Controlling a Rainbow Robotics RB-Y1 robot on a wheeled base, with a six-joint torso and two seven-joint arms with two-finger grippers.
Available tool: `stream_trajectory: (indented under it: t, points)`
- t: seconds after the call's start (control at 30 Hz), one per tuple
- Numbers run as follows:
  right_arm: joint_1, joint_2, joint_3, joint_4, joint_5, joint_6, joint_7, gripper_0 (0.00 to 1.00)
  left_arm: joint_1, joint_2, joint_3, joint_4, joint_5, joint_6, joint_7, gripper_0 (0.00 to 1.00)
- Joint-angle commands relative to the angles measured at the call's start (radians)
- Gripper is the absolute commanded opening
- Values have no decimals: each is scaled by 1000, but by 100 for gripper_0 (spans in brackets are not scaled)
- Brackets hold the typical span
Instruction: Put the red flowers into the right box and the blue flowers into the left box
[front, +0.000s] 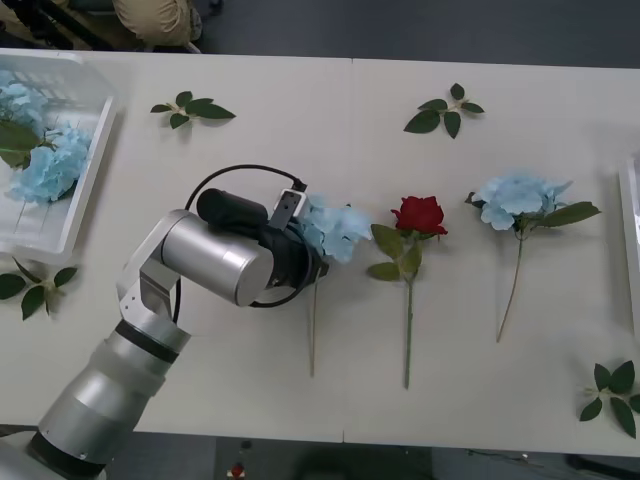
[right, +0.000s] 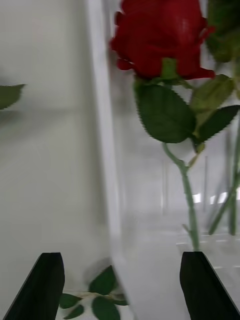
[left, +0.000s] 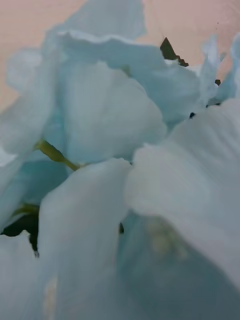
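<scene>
My left gripper (front: 312, 243) presses against the head of a blue flower (front: 335, 228) lying mid-table; its pale petals (left: 110, 150) sit right up against the left wrist camera. A red flower (front: 420, 214) lies to the right of it, stem toward me, and a second blue flower (front: 518, 197) lies further right. The left box (front: 85, 185) holds blue flowers (front: 45, 168). In the right wrist view my right gripper (right: 120, 285) is open beside the wall of the right box (right: 100, 125), where a red flower (right: 160, 37) lies.
Loose green leaf sprigs lie at the back left (front: 192, 109), the back middle (front: 444, 112), the front left (front: 35, 285) and the front right (front: 612, 393). The right box's rim (front: 632, 230) shows at the table's right edge.
</scene>
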Motion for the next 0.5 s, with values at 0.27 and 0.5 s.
stream_trajectory:
  t: [0.27,0.5]
  points:
    - [-77,84,134,-152,36,-31,-279,70,-40,-14,-43,74,-30,-95,-5,92]
    - [-120,116,292,-112,126,-169,-313,70,-40,-14,-47,74,-41,-93,-4,0]
